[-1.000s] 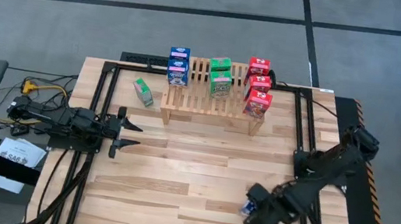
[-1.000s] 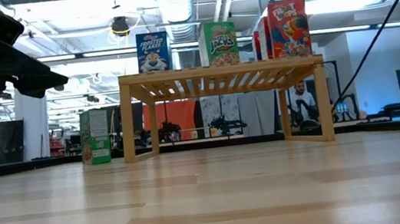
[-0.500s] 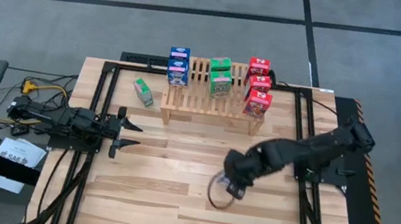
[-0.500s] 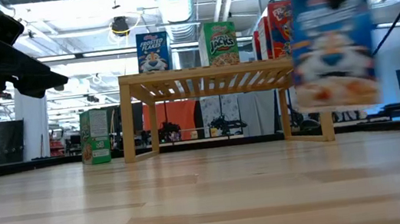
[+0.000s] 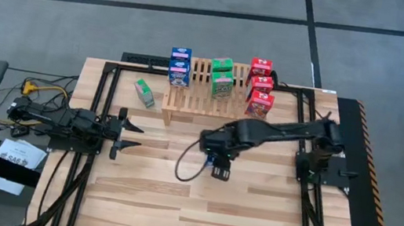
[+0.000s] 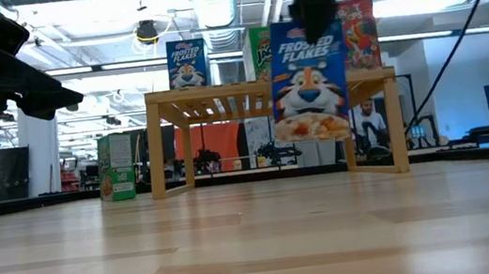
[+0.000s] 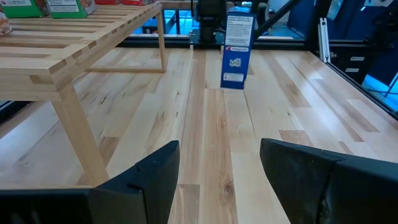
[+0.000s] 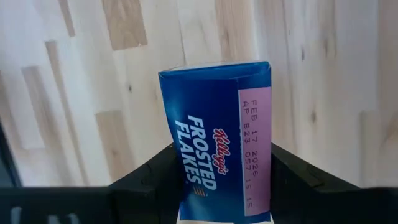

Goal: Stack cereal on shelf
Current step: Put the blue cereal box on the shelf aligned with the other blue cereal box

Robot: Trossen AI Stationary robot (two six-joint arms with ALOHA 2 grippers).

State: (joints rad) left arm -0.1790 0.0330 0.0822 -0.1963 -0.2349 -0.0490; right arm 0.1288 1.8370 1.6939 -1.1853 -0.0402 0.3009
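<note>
The right gripper (image 5: 220,163) is clamped on a blue Frosted Flakes box (image 6: 309,79), holding it upright above the table (image 5: 174,196), in front of the wooden shelf (image 5: 197,100) and about level with its middle. In the right wrist view the two dark fingers (image 8: 149,180) press against the box's sides, with the plank surface showing beyond it. In the low view the box hangs clear of the table, its front facing the camera and hiding part of the shelf. On the shelf stand two blue boxes (image 5: 180,66) at its left end, two green boxes (image 5: 222,78) near the middle and three red boxes (image 5: 260,85) at the right end. One more green box (image 5: 144,93) stands on the table just beside the shelf's left end. The left gripper (image 5: 129,135) waits at the table's left edge, well apart from the boxes, its fingers (image 7: 143,180) spread apart and holding nothing.
</note>
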